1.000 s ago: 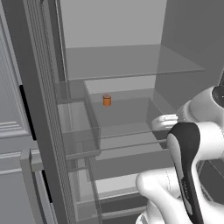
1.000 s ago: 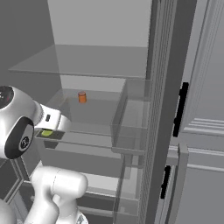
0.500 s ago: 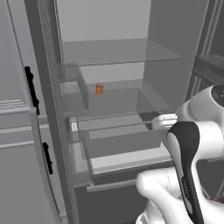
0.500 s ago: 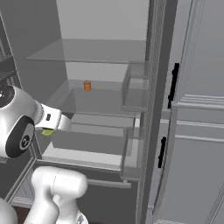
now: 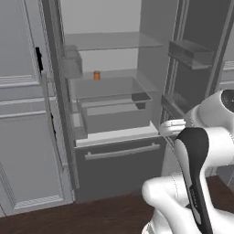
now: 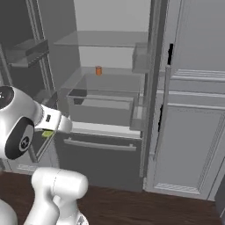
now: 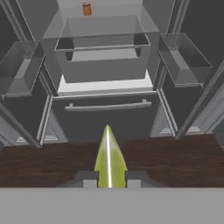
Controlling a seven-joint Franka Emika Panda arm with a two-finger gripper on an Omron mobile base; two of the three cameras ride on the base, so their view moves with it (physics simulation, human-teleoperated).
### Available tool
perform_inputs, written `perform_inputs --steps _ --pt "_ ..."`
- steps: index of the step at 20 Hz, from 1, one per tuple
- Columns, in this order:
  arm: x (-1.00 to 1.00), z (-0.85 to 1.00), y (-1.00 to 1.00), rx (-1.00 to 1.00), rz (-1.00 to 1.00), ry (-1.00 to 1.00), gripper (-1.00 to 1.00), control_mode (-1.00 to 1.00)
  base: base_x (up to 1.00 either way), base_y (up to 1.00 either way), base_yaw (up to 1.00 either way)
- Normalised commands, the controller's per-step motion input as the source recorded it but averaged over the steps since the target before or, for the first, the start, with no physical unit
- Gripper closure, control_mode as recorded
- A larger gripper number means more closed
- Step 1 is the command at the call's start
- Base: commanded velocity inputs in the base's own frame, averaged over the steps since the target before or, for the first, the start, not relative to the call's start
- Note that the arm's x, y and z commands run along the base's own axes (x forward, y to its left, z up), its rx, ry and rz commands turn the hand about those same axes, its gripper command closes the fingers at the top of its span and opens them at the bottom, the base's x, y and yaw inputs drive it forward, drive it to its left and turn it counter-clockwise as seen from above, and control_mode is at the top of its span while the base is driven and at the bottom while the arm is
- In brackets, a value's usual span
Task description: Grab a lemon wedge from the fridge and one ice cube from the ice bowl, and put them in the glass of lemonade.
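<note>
A yellow-green lemon wedge [image 7: 109, 159] stands upright between my gripper's [image 7: 109, 178] dark fingertips [image 7: 89, 178], which are shut on it. In the right base view the wedge [image 6: 47, 133] shows as a green patch under the white hand, in front of the fridge [image 6: 101, 147]. The fridge [image 5: 119, 157] stands open with both doors swung wide, and my hand is outside it, level with its lower drawer [image 7: 105, 111]. The ice bowl and the glass of lemonade are out of view.
A small orange can [image 7: 87, 8] sits on a glass shelf above a clear bin [image 7: 105, 57]. Door bins [image 7: 183, 61] hang on the open doors either side. Light grey cabinets [image 6: 193, 132] flank the fridge. Dark wooden floor [image 7: 175, 157] lies in front.
Both base views have pulled back from the fridge: the shelves look farther off, and the lower drawer and floor have come into sight. The wedge stays in my gripper.
</note>
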Motion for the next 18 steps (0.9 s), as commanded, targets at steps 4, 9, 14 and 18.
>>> perform_inputs --steps 4,9,14,18 --pt "0.00 0.00 0.00 0.00 0.00 0.00 1.00 1.00 -0.96 0.40 0.54" --pt "0.00 0.00 0.00 0.00 0.00 0.00 1.00 1.00 -0.68 0.71 0.70" --pt "0.00 0.00 0.00 0.00 0.00 0.00 1.00 1.00 -0.13 0.89 0.52" --pt "0.00 0.00 0.00 0.00 0.00 0.00 1.00 1.00 0.63 0.62 0.22"
